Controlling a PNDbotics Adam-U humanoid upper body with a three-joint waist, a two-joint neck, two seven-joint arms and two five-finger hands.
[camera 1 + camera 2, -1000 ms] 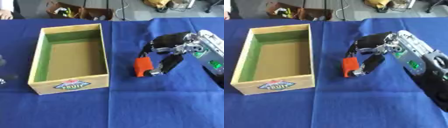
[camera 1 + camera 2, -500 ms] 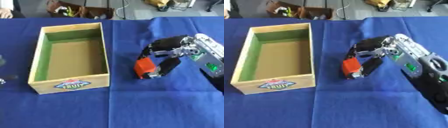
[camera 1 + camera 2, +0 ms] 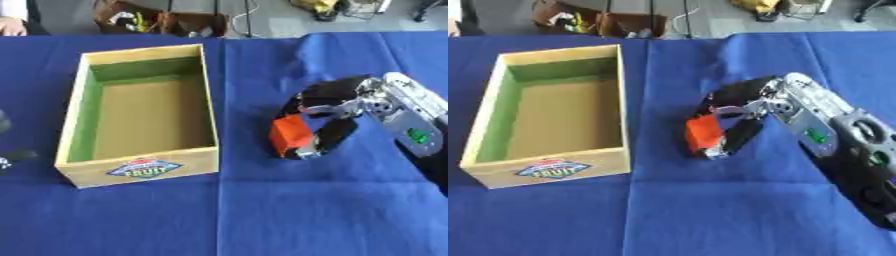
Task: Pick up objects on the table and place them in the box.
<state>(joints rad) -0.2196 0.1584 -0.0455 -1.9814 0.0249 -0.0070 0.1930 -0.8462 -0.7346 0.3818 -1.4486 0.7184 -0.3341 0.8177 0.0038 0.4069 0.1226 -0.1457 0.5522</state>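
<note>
Right hand (image 3: 337,112) comes in from the right side, fingers and thumb curled round an orange block (image 3: 289,135), pinching it between them. Block sits at the fingertips, right of the box (image 3: 140,112) and clear of it, not over the opening. Cannot tell whether the block touches the cloth or is just off it. Small pale part shows at the block's lower end, too blurred to name.

Box is wooden, long side running away from the camera, green inner walls, brown floor, nothing inside. Label on the near wall reads FRUIT. It stands on the blue cloth (image 3: 262,215) covering the worktop, left of centre.

Forearm behind the hand is silver and black with a green mark (image 3: 816,135) on its casing, angled from the lower right up toward the hand.

Left hand (image 3: 10,155) only just shows at the left edge, dark bits near the box's near left corner; cannot tell how its fingers stand.

Clutter and a cardboard carton (image 3: 157,22) lie beyond the far edge of the worktop.
</note>
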